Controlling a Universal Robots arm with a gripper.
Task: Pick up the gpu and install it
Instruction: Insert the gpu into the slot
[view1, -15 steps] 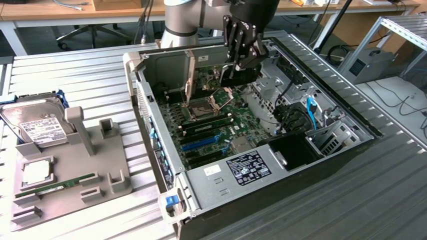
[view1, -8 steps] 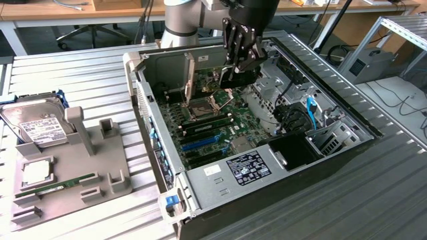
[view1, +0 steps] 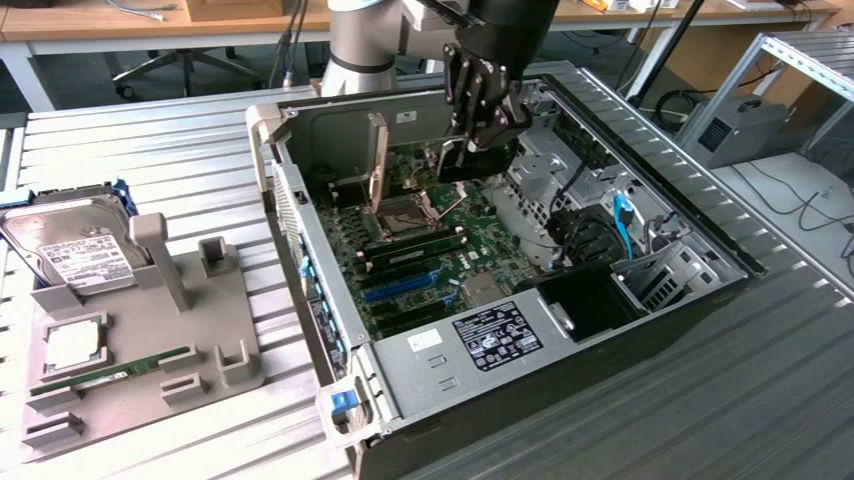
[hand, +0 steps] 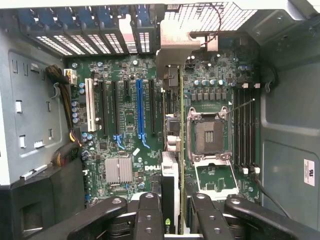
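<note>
gpu (hand: 170, 192) | green card, silver bracket | edge-on over motherboard (hand: 130, 120)

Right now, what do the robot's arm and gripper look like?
The arm is a silver-grey tube that ends in a black section. The gripper is black, with two jointed fingers made of link bars with round pivot pins.

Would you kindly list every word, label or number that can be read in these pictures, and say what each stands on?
"DELL": white print on the motherboard, beside the heatsink.
Black label on the power supply: too small to read.
White label on the hard drive: too small to read.
White sticker on the case wall: blurred.
Green mark on the gpu: not legible.
</note>
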